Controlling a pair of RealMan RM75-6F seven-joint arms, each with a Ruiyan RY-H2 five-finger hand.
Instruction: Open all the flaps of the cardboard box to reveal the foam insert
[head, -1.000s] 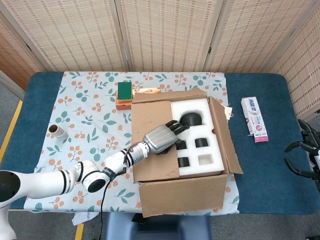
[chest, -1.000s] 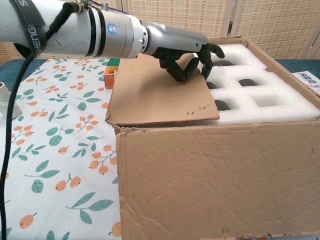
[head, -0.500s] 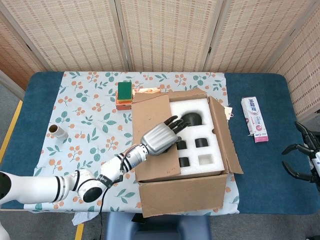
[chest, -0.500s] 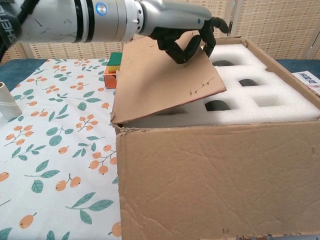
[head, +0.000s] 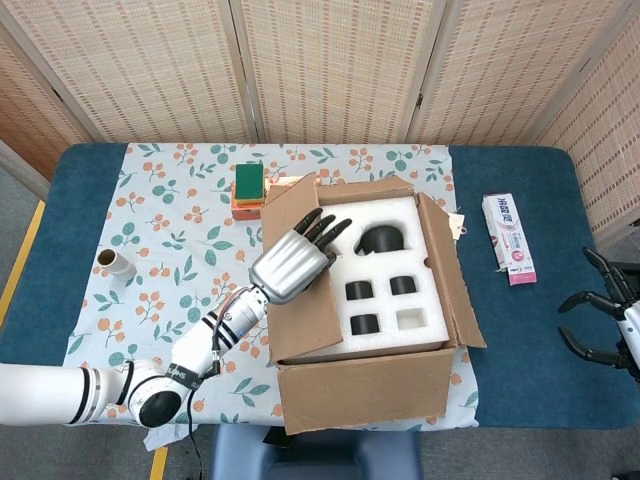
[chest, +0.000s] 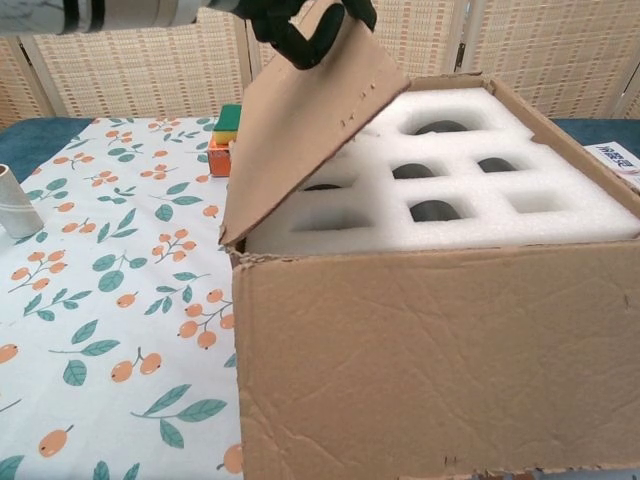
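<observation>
Wicker screens stand behind our table (head: 520, 380), where the box (head: 362, 385) sits at the front edge, on the right end of the floral cloth (head: 170, 230). Our left hand (head: 292, 262) grips the free edge of the left flap (chest: 300, 120), which lay flat over the foam (head: 388, 300) a second ago and is now tilted well up, uncovering most of the cutouts. We judge this last flap still needs folding outward. Our right hand (head: 605, 322) hovers empty, fingers spread, at the table's right edge.
</observation>
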